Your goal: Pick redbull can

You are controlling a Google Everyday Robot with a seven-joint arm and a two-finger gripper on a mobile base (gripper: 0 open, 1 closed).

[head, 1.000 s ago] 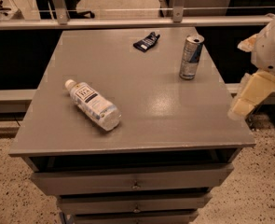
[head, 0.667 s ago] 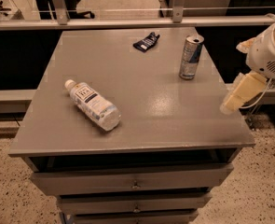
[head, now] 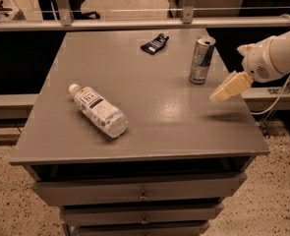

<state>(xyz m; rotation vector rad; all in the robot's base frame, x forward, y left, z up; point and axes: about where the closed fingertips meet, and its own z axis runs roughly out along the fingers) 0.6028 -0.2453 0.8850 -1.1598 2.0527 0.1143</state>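
Gripper (head: pixel 222 92) has been advancing inward from the right edge of the table (head: pixel 159 117) and is now hovering near the redbull can (head: pixel 201 60), which is standing upright by the far right corner. The gripper is spread open. The bottle (head: pixel 98 110), lying toward the left edge, and the dark packet (head: pixel 154 44), near the far edge, are obstructing nothing.

redbull can (head: pixel 201 60) is seen upright at the far right of the grey cabinet top (head: pixel 154 95) | gripper (head: pixel 218 96) is held just right of and nearer than the can, apart from it | clear plastic bottle (head: pixel 98 110) is laid on its side at left | dark blue packet (head: pixel 154 44) is laid flat at far centre
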